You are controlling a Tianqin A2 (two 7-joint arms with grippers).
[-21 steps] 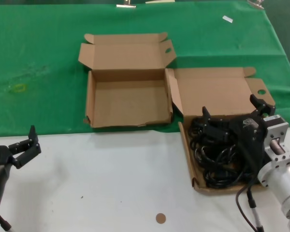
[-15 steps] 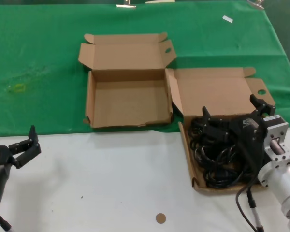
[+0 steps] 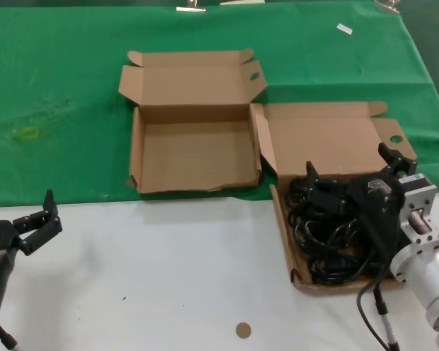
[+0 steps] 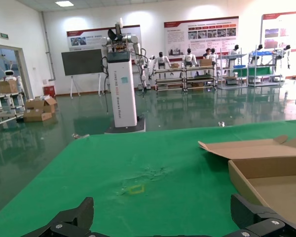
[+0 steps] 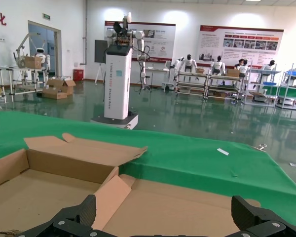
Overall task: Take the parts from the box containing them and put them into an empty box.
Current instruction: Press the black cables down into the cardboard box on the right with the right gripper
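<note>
Over the box of parts (image 3: 296,219) near the table's (image 3: 168,278) right front corner, I have the right hand (image 3: 351,179) spread wide above the black coiled cables (image 3: 329,238), grasping nothing. I'd lower straight down and close around one bundle's middle, since the thin springy loops tangle and may drag neighbours along. The empty box (image 3: 194,157), plain brown corrugated card with a ragged front lip, sits on the green cloth (image 3: 58,88) just beside it. My left hand (image 3: 40,219) waits released at the left front edge
</note>
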